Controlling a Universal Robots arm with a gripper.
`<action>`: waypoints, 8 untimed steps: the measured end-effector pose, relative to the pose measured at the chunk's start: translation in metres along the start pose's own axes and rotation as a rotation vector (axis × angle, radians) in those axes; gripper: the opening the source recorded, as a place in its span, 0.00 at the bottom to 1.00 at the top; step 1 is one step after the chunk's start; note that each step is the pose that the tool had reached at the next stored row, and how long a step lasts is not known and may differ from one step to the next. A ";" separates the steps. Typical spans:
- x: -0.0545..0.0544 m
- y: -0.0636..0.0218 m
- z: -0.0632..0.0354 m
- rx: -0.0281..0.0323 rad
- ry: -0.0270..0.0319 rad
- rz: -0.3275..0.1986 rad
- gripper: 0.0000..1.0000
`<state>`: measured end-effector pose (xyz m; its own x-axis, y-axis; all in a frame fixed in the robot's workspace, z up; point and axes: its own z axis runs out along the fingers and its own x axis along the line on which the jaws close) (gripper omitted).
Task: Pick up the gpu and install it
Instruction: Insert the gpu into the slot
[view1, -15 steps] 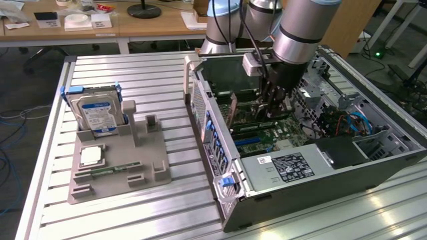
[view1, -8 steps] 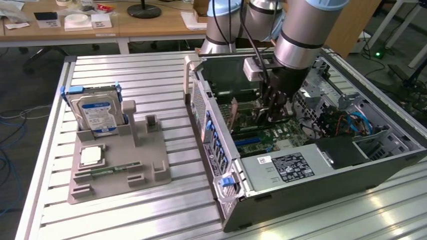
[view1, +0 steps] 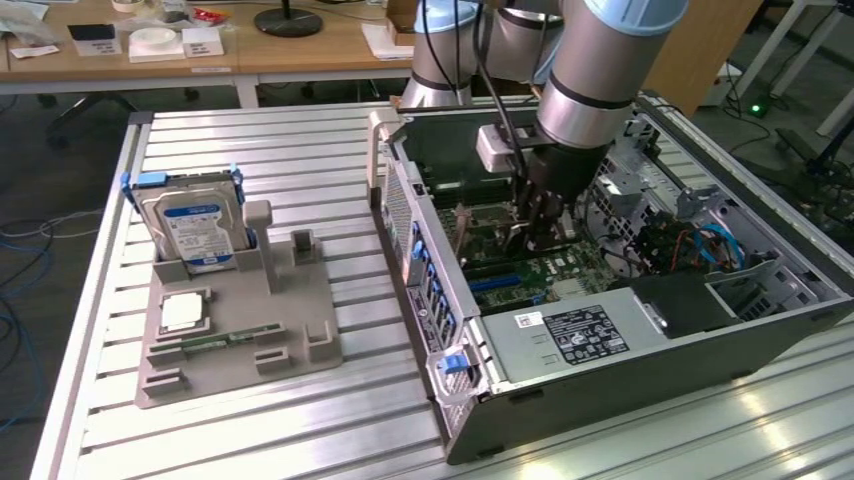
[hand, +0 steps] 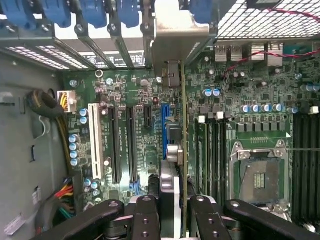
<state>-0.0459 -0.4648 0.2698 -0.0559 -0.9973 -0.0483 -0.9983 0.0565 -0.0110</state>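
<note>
The computer case, an open dark grey metal tower lying on its side, rests on the slotted aluminium surface. The robot arm enters the computer case from above. The claw hangs roughly in the middle of the case, over the green motherboard that lines the case floor.

The claw is partly closed and grips the gpu, a thin flat dark circuit card with a silver end bracket. One black finger presses on each face of the card. In the wrist view the gpu is seen edge-on and upright. Its silver bracket points toward the case's rear wall, where a row of blue slot latches sits. The card runs alongside the long blue expansion slot on the case floor. Whether its lower edge has entered a slot cannot be determined.

Outside the computer case, on the exterior view's left, a grey moulded parts tray lies on the surface. It holds three items:
- a silver hard drive with a blue label, standing upright
- a square silver processor
- a narrow green memory stick
</note>
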 end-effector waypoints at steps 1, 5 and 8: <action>0.000 0.0015 0.0018 0.0000 0.0001 0.000 0.28; 0.001 0.0039 0.0091 0.0000 0.0000 0.000 0.28; 0.001 0.0065 0.0144 0.0000 0.0000 0.000 0.28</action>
<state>-0.0523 -0.4648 0.2553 -0.0556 -0.9973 -0.0482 -0.9984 0.0562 -0.0110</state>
